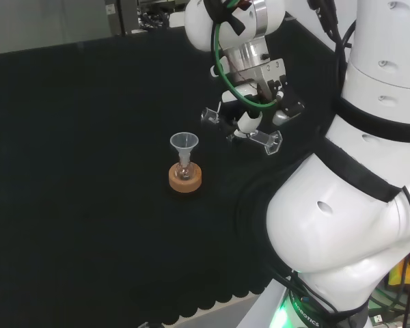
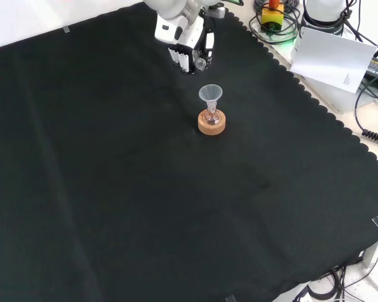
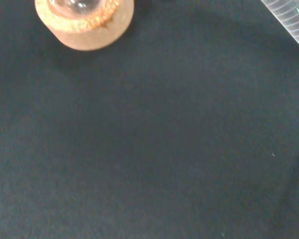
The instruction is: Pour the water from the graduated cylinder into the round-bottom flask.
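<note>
Black cloth covers the bench, and the white arm reaches over it in the head view. The hand hangs above the cloth to the right of the flask in that view, and its fingers curl round the graduated cylinder, which lies tilted, close to level, with its clear base toward the arm. In the wrist view the cylinder's ribbed wall crosses one corner. The round-bottom flask sits upright in a cork ring, near the hand but apart from it, with a clear funnel standing in its neck. Whether water remains in the cylinder cannot be told.

Judged from this, the pour is the step in hand, and the spout does not appear to be over the funnel. Doing it well calls for bringing the cylinder's lip above the funnel's mouth, then tipping slowly so the stream falls inside the rim. Bumping the funnel could topple it.
</note>
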`<state>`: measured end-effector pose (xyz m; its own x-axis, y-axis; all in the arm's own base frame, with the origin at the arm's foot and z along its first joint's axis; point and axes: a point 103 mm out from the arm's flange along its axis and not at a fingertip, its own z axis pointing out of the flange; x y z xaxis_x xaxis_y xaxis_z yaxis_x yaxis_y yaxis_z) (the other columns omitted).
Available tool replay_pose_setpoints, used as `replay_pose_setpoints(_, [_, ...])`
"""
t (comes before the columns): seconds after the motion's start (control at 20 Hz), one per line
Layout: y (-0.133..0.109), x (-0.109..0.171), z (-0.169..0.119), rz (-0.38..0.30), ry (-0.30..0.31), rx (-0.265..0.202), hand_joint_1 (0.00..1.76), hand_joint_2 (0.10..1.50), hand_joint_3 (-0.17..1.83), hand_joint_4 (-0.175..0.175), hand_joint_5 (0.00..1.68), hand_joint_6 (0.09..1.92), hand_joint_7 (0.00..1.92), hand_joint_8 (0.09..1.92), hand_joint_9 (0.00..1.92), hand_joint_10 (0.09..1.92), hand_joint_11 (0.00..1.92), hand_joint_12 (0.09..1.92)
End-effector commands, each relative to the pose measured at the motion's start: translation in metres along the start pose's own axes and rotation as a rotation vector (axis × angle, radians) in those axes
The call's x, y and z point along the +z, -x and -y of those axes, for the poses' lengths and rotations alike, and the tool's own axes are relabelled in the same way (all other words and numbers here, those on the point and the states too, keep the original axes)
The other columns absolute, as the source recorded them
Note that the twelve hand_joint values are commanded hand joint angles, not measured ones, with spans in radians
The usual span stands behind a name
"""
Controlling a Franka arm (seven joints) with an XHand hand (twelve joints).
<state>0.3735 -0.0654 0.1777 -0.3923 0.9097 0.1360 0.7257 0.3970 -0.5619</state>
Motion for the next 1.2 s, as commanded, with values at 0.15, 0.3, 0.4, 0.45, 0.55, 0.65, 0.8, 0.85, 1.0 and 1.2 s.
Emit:
replay_pose_setpoints(0.15, [-0.013,-0.001,0.002,0.069,-0.071,0.008,1.25,1.13,0.00,-0.175,0.94,1.07,0.97,1.05,1.31,0.16,1.14,0.80])
replay_pose_setpoints(0.3, [-0.016,-0.001,0.001,0.084,-0.087,0.010,1.25,1.13,0.00,-0.175,0.94,1.07,0.97,1.05,1.31,0.16,1.14,0.80])
replay_pose_setpoints(0.4, [-0.018,-0.001,0.001,0.103,-0.094,0.012,1.25,1.13,0.00,-0.175,0.94,1.07,0.97,1.05,1.31,0.16,1.14,0.80])
replay_pose_setpoints(0.45, [-0.019,-0.002,0.001,0.113,-0.102,0.015,1.25,1.13,0.00,-0.175,0.94,1.07,0.97,1.05,1.31,0.15,1.14,0.80])
replay_pose_setpoints(0.55, [-0.021,-0.002,0.000,0.128,-0.114,0.018,1.25,1.13,0.00,-0.175,0.94,1.07,0.96,1.05,1.31,0.15,1.14,0.80])
replay_pose_setpoints(0.65, [-0.023,-0.003,-0.001,0.145,-0.126,0.021,1.25,1.13,0.00,-0.175,0.94,1.07,0.96,1.05,1.32,0.15,1.14,0.80])
replay_pose_setpoints(0.8, [-0.025,-0.005,-0.003,0.168,-0.137,0.031,1.25,1.13,0.00,-0.175,0.94,1.07,0.96,1.06,1.32,0.15,1.14,0.80])
replay_pose_setpoints(0.85, [-0.026,-0.005,-0.003,0.174,-0.143,0.036,1.25,1.13,0.00,-0.175,0.94,1.07,0.96,1.06,1.32,0.15,1.14,0.80])
replay_pose_setpoints(1.0, [-0.028,-0.007,-0.005,0.191,-0.161,0.051,1.25,1.13,0.00,-0.175,0.93,1.07,0.96,1.06,1.32,0.15,1.14,0.80])
replay_pose_setpoints(1.2, [-0.030,-0.010,-0.007,0.213,-0.168,0.070,1.25,1.13,0.00,-0.175,0.93,1.07,0.96,1.06,1.32,0.15,1.14,0.80])
